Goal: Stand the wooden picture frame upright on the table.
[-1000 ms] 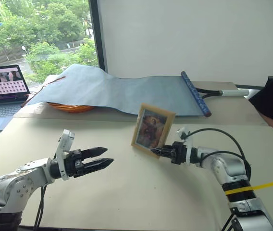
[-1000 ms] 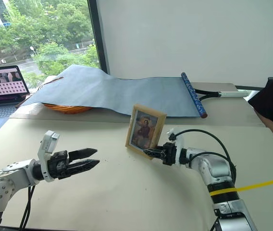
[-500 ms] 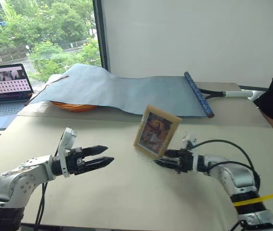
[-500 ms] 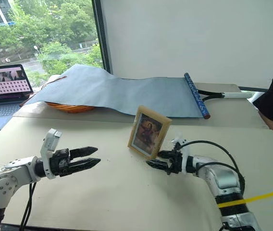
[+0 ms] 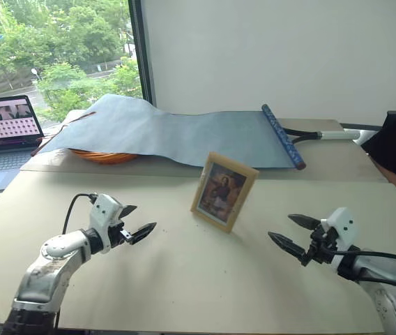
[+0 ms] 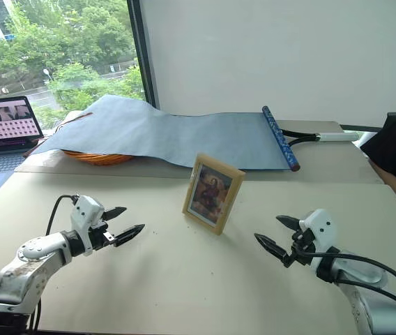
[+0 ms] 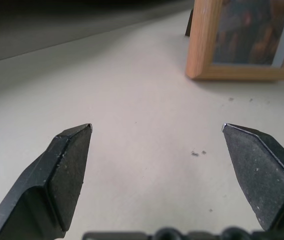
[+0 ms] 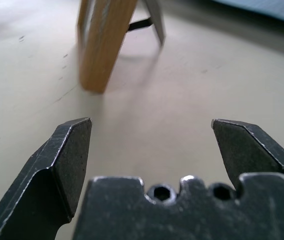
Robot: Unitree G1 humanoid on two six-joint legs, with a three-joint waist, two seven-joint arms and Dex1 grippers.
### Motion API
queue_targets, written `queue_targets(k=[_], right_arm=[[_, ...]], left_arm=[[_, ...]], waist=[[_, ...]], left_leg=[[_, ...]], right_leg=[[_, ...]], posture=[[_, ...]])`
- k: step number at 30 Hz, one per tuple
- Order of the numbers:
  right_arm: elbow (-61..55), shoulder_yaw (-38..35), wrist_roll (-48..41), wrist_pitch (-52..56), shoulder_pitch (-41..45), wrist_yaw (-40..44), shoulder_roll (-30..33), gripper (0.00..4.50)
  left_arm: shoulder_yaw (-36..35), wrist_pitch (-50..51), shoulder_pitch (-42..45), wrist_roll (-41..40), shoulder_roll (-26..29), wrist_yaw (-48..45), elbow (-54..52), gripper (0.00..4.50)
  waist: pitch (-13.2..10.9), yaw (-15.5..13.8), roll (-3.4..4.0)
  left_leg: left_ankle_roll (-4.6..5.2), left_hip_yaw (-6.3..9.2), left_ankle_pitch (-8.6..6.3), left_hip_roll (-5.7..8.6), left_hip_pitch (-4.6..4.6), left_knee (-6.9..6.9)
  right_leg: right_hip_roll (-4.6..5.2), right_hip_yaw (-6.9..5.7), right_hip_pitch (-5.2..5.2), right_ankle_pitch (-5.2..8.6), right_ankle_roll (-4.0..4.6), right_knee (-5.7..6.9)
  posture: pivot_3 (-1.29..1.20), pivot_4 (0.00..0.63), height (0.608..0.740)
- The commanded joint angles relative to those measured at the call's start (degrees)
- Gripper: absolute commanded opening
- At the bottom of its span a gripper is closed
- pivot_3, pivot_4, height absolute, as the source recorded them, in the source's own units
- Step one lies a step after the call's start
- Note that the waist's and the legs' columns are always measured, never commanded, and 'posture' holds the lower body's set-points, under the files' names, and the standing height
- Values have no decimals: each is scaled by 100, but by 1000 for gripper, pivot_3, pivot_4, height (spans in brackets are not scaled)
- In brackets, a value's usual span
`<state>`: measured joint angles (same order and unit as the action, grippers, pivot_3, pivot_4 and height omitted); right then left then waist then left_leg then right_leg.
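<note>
The small light-wood picture frame [image 5: 224,190] with a portrait in its front stands upright near the middle of the large pale beige desk [image 5: 184,279], leaning back a little on the dark fold-out stand [image 8: 149,20] behind it. Nothing is touching it, so the task looks done or all but done.

On the left, the left gripper [image 5: 136,227] hovers low over the desk, well apart from the frame, its two black jaws spread wide and holding nothing. In its wrist view the frame's lower corner sits ahead, past the jaw tips.

On the right, the right gripper [image 5: 293,234] is also clear of the frame, jaws wide open and empty, pointing toward the frame's side edge.

The risk now is a knock. The frame rests only on its bottom edge and the thin stand, so a sweep of either arm across the middle of the desk could tip it forward onto its face or fold the stand. A jolt to the desk could do the same. Both arms would best retreat outward, away from the frame, rather than past it.
</note>
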<state>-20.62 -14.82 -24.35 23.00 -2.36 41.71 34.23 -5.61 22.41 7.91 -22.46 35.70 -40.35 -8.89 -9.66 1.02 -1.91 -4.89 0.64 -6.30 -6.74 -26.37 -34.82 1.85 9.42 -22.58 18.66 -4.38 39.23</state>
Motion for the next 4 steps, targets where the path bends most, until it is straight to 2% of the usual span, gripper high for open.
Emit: queue_targets(k=[1, 4], right_arm=[[-376, -115, 30, 39, -69, -370, -64, 4443], [-329, -24, 66, 51, -75, -402, -33, 4443]], left_arm=[[110, -665, 5, 429, -114, 89, 150, 4500], [106, -668, 98, 326, -191, -74, 245, 4500]], waist=[[0, -16, 0], [0, -30, 0]], left_leg=[[0, 0, 0, 0, 0, 1], [0, 0, 0, 0, 0, 4]], right_leg=[[0, 0, 0, -1, 1, -1], [1, 0, 3, -3, 6, -3]], posture=[[0, 150, 694], [0, 150, 694]])
